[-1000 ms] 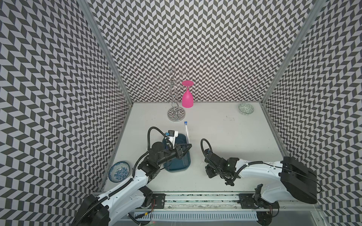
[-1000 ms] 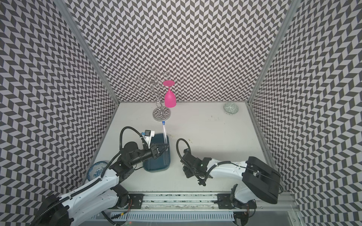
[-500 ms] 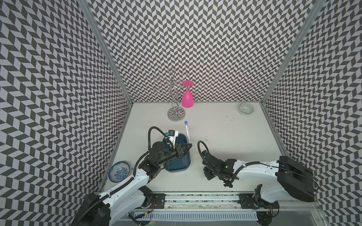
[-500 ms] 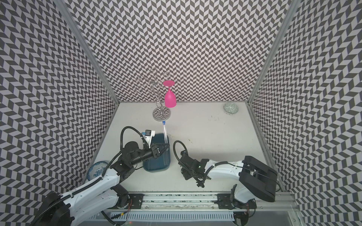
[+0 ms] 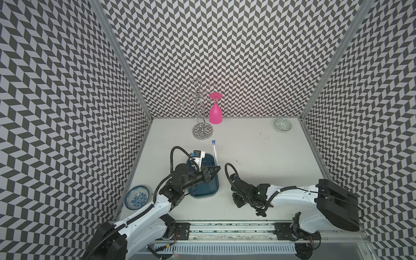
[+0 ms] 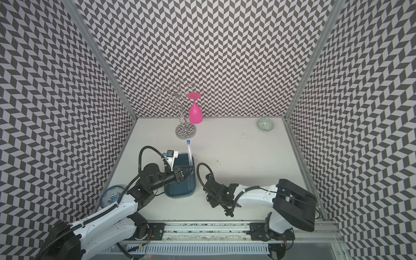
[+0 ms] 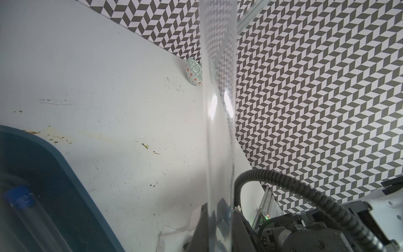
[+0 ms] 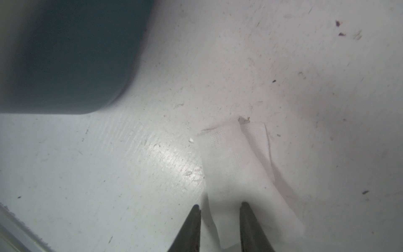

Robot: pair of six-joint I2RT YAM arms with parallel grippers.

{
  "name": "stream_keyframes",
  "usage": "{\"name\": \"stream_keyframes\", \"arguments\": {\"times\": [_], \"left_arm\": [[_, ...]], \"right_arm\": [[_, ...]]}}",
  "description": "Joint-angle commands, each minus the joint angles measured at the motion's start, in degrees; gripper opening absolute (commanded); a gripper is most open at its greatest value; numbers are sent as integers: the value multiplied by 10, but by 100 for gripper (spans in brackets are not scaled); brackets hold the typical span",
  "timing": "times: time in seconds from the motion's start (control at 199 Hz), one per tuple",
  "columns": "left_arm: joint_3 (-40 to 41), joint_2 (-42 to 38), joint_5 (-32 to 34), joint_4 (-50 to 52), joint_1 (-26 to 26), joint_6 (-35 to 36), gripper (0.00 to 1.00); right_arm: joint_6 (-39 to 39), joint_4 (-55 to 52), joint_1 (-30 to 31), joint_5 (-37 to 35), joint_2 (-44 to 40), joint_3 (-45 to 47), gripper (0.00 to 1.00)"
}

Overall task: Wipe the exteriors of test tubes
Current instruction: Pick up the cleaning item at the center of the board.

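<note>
left gripper (image 5: 215,172) clamps a test tube (image 5: 215,154); parted right gripper (image 8: 220,206) straddles tissue (image 8: 235,157).

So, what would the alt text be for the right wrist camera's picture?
The right arm's two dark fingers stand apart, one end of a white tissue between them, lying on the scuffed pale table. A blurred corner of the teal tray is close by.

In the left wrist camera's picture, the close test tube (image 7: 219,109) is blurred, both ends cut off.
</note>
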State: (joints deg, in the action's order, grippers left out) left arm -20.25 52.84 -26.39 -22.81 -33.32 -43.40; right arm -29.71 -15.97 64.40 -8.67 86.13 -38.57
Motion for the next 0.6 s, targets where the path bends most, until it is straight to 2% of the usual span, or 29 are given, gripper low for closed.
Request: {"name": "stream_keyframes", "arguments": {"times": [0.0,0.171,0.306,0.382,0.598], "left_arm": [[6,-13,3,-16,3,-3,17],[11,-24,11,-16,4,-4,17],[13,-27,9,-14,4,-3,17],[14,-30,8,-14,5,-3,17],[14,-31,7,-12,8,-1,17]], "right_arm": [[-2,-62,8,-25,41,9,27],[-15,-95,20,-56,85,-11,18],[-25,-106,22,-69,93,-19,6],[-32,-97,22,-69,74,-17,0],[-47,-35,-9,-23,-42,-14,0]]}}
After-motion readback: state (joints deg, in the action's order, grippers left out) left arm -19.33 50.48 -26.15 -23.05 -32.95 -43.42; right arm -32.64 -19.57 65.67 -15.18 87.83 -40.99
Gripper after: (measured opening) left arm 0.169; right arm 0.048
